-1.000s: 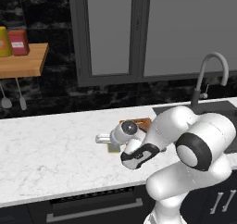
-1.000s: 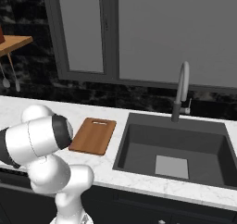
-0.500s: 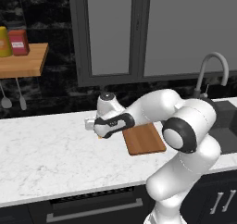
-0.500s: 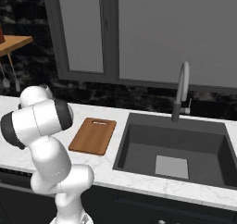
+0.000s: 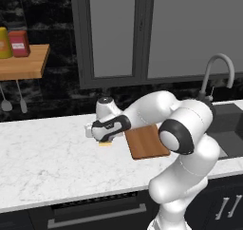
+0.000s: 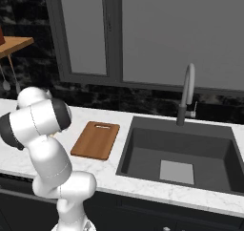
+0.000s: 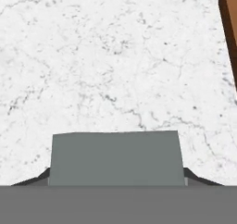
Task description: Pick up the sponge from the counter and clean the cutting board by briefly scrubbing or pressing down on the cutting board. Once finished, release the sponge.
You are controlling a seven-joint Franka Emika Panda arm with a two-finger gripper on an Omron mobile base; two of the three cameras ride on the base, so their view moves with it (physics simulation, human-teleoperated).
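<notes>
The robot's tool (image 5: 105, 139) is gripping the small grey-topped, yellow-based sponge (image 7: 115, 157) low over the white marble worktop (image 5: 42, 162), just beside the reddish-brown wooden cutting board (image 5: 146, 141).

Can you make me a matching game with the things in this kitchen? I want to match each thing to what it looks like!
Things:
1. sponge
2. cutting board
3. faucet
4. wall shelf

Looks:
A. curved and grey
B. light wood, up high
C. flat and reddish-brown
D. grey on top, yellow underneath

Pairs: 1-D, 2-C, 3-A, 4-B
</notes>
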